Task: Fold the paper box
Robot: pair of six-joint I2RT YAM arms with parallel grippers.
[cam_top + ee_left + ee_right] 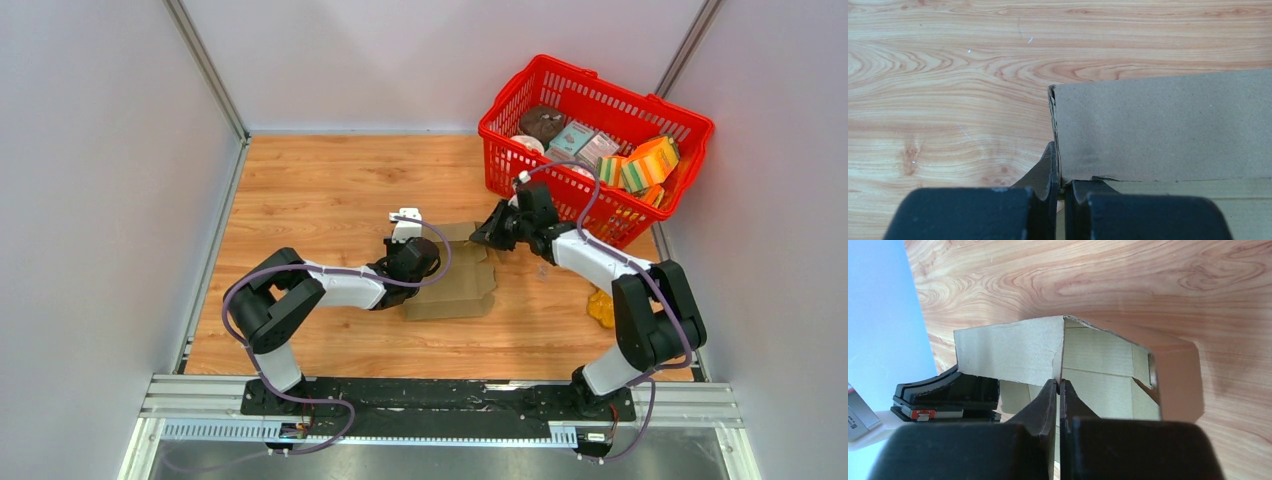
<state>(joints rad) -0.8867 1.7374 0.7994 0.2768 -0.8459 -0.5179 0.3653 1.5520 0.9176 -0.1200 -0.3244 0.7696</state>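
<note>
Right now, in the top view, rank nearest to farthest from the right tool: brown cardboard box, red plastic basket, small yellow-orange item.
1. brown cardboard box, pinched in the right tool.
2. red plastic basket, far right corner.
3. yellow-orange item, near right, beside the arm.

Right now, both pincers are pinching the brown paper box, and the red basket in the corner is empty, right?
Not quite. The left pincer and right pincer do pinch the paper box, but the red basket in the corner is not empty: the top external view shows colourful packages inside it.
</note>
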